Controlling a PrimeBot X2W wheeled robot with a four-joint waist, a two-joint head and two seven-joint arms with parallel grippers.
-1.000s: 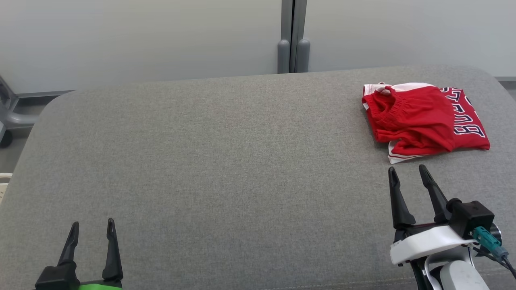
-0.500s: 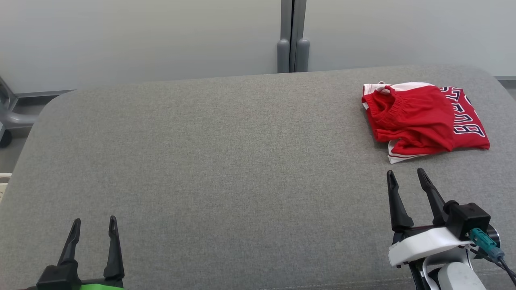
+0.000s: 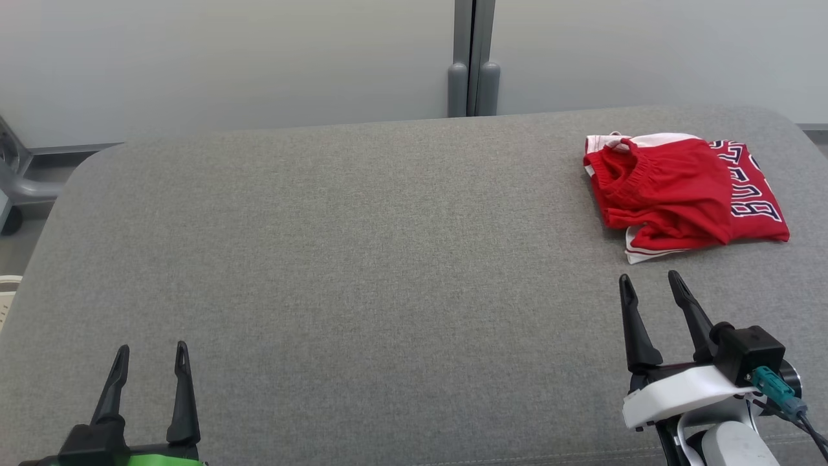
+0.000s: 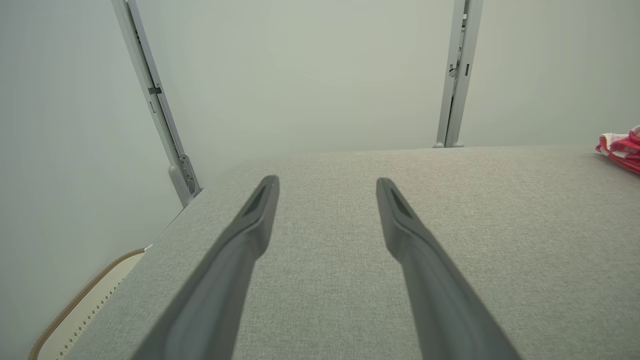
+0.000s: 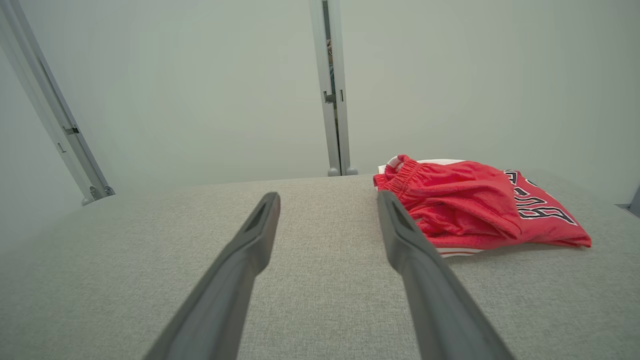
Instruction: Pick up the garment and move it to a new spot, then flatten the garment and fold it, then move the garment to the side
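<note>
- Head view: the red shorts [image 3: 673, 194] lie in a compact, roughly doubled bundle at the far right corner of the grey fabric-covered counter [image 3: 388, 259]. The elastic waistband is toward the middle and the lettered panel toward the right edge. The right gripper [image 3: 649, 277] hovers near the counter's right edge, just on the near side of the red shorts and apart from them, with its fingers spread wide and nothing between them. The left gripper [image 3: 152, 349] is at the near left corner, well apart from the red shorts, equally wide open and empty.
- Left wrist view: the left gripper [image 4: 327, 182] points across bare counter [image 4: 500, 225] with its fingers splayed and clear. A sliver of the red shorts [image 4: 622, 150] shows at the far right edge.
- Right wrist view: the right gripper [image 5: 327, 197] is wide open and holds nothing. The red shorts [image 5: 465, 210] sit just beyond its right finger, with a white hem peeking out underneath the near side.
- Step in hand, as a judgement: the bundle looks folded and already parked at the side, so this reads as the close of the task, though the opening pick cannot be ruled out.
- Next move: if the task is finished, the arms need only stay clear of the cloth. If it is starting, the right gripper must reach forward, come down on the near hem and close through all the layers.
</note>
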